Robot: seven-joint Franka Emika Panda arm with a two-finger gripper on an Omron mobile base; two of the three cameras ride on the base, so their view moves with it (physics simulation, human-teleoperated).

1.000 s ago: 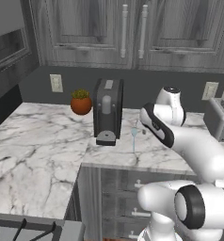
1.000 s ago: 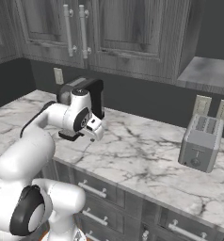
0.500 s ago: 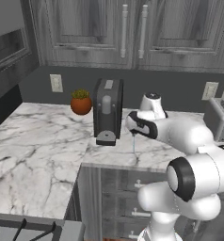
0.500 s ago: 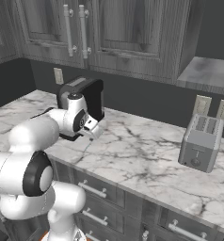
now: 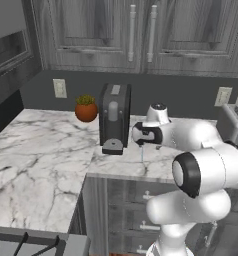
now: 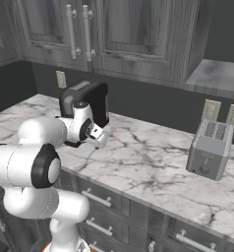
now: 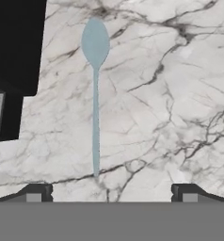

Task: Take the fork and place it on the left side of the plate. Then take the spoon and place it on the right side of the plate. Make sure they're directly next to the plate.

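The spoon (image 7: 95,99) is slim and pale silvery-blue and lies flat on the marble counter (image 7: 170,94). Its rounded bowl points away from the hand, and its handle end reaches toward the gap between my fingertips. My gripper (image 7: 111,193) hovers over that handle end, open, with nothing between the fingers. From the base, the gripper (image 5: 136,135) hangs just right of the coffee machine, above the thin spoon (image 5: 142,153). The right base view shows the gripper (image 6: 100,138) over the counter's front part. The fork and the plate are out of view.
A black coffee machine (image 5: 114,117) stands close to the hand's left, also seen in the hand view as the coffee machine (image 7: 12,61). A small potted plant (image 5: 86,108) sits to the left of it. A silver toaster (image 6: 210,149) stands far right. The counter's front edge (image 5: 136,176) runs just below the spoon.
The arm has folded in and swung left, bringing the hand down beside the coffee machine. The jaws stayed open.
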